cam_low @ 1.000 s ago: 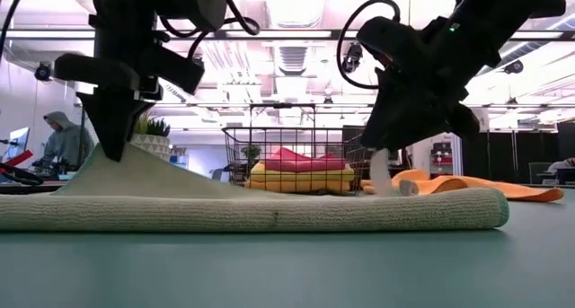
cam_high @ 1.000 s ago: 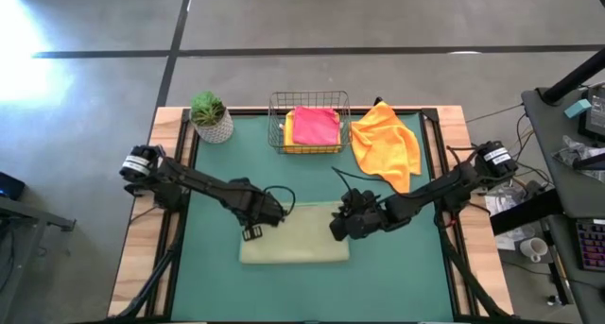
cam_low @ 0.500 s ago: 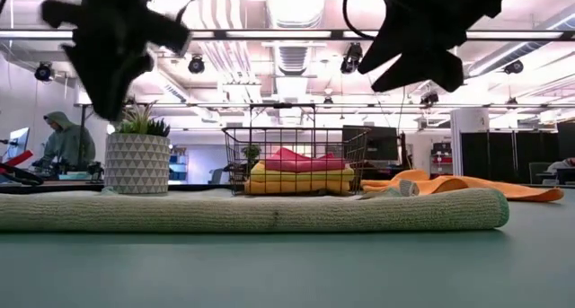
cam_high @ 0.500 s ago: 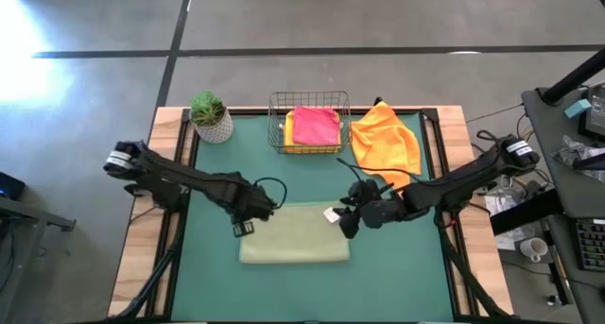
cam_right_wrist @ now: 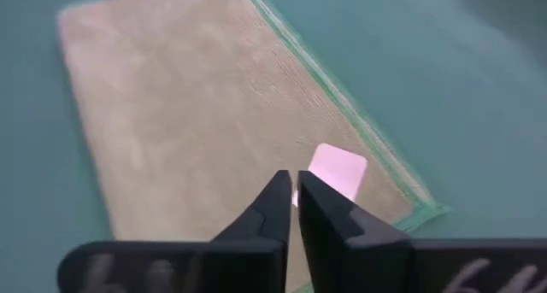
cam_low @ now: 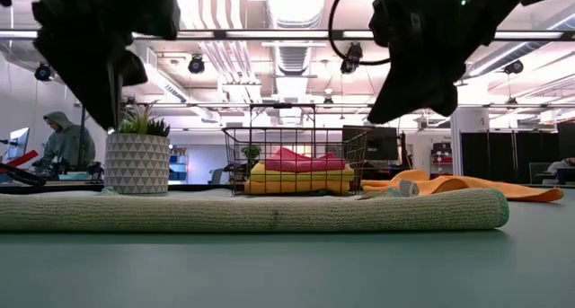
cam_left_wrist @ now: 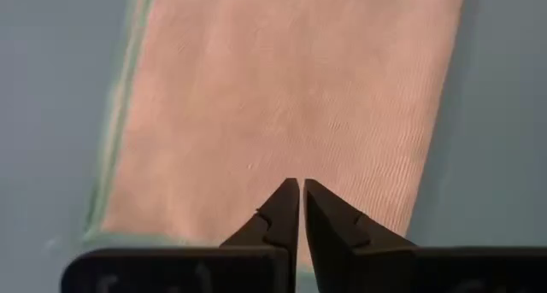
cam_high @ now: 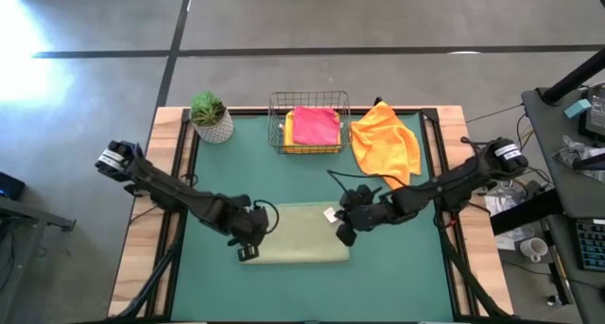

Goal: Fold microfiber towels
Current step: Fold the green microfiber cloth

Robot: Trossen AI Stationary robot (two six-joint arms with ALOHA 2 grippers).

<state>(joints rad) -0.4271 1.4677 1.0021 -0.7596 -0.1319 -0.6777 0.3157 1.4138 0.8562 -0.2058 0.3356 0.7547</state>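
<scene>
The pale sage green towel [cam_high: 295,246] lies folded into a flat rectangle at the lower middle of the high view, on the green bench [cam_high: 397,277]. In the low view it is a long low band [cam_low: 252,212] across the frame, its rounded fold at the right end. A small white tag [cam_right_wrist: 336,168] shows near one of its corners in the right wrist view, and a green stitched edge runs along its border.

The left gripper [cam_high: 248,252] hangs over the towel's lower left corner, jaws pressed together and holding nothing; the left wrist view shows its fingertips [cam_left_wrist: 291,199] closed above the cloth. The right gripper [cam_high: 343,235] hangs over the towel's right end, just beside the tag, jaws likewise together and empty. In the low view both grippers are dark shapes high in the frame, clear of the towel.

Toward the upper middle of the high view stands a wire mesh basket [cam_high: 309,101] holding a folded pink towel [cam_high: 316,126] on top of a yellow towel [cam_high: 289,132]. Just right of the basket, an orange towel [cam_high: 388,143] lies crumpled on the bench. A small potted plant [cam_high: 210,116] stands at the upper left corner of the bench.

In the low view, a person in a hooded top [cam_low: 63,142] sits at the far left of the room behind.
</scene>
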